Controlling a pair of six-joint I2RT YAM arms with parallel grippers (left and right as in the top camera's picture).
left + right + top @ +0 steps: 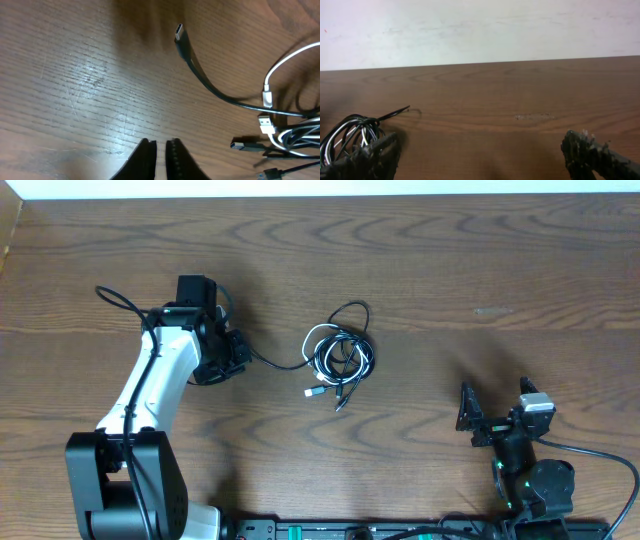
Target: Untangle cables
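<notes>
The loose tangle of thin black and white cables (340, 355) is lying coiled near the middle of the brown wood-grain table (470, 260), with a short white cable end (313, 392) and its small plug poking out at the lower left of the coil. One thin black cable strand (275, 365) is trailing out of the coil toward the left, and its flat metal-tipped plug (181, 35) is resting on the wood, free of any grip. The left gripper (243, 352) is sitting just beside that plug end; in the left wrist view its dark fingers (146, 159) are standing almost together with only a narrow slit between them, holding nothing, while the plug is lying ahead of the fingertips and apart from them. The right gripper (497, 412) is waiting well apart from the coil, toward the table's lower right, with its jaws spread wide and nothing between them; the coil is showing only at the far left edge of the right wrist view.
</notes>
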